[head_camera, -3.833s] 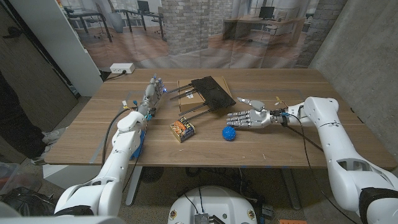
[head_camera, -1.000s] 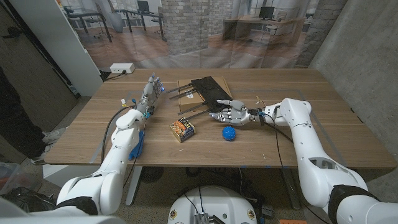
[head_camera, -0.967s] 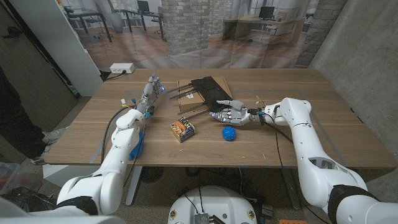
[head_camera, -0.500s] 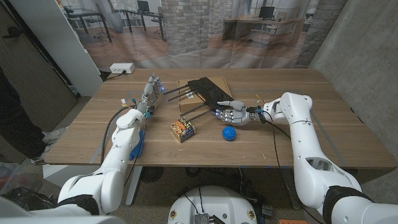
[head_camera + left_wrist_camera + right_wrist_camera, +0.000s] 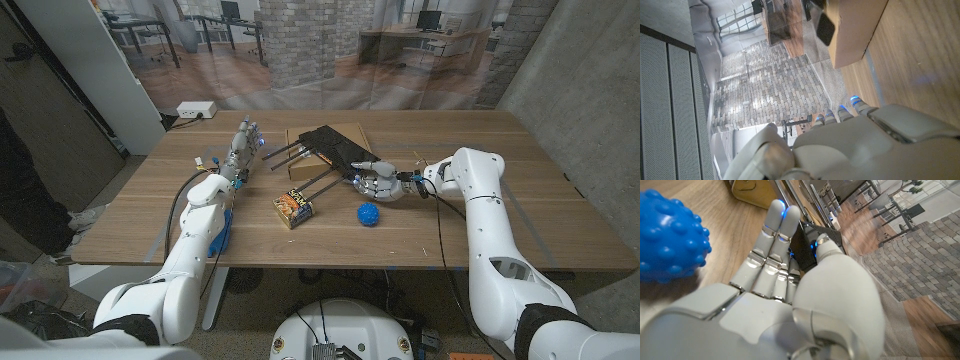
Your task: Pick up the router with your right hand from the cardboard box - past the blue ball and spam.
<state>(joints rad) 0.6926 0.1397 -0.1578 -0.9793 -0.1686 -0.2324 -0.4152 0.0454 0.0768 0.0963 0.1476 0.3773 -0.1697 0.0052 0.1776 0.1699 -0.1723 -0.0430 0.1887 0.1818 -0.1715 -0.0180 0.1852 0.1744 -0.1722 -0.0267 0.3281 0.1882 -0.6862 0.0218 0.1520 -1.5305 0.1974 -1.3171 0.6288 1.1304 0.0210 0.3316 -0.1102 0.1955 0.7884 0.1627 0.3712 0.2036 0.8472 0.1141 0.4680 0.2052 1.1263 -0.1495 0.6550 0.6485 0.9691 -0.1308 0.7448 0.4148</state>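
Fingers (image 5: 366,181) of the right hand (image 5: 378,181) lie close together against the near corner of the flat black router (image 5: 339,146), thumb above its edge, though whether they actually grip it I cannot tell from either the head view or the right wrist view, where the fingers (image 5: 774,235) reach along the router's dark edge (image 5: 805,244). That router sits tilted on the brown cardboard box (image 5: 296,137) just above the centre of the head frame, with its thin black antennas (image 5: 312,184) sticking out toward the lower left over the wooden counter (image 5: 150,200). Just below the right hand, near but apart, lies the knobbly blue ball (image 5: 368,213), which looms large beside the hand in the right wrist view (image 5: 667,235). Left of the ball, close to the antenna tips, stands the small yellow and blue spam tin (image 5: 294,206). Further left, the left hand (image 5: 245,139) is stretched out above the counter beside the cardboard box, fingers extended and holding nothing; the left wrist view shows its fingertips (image 5: 840,114) pointing toward the box edge (image 5: 857,35). A white power strip (image 5: 196,110) sits at the counter's far left edge.
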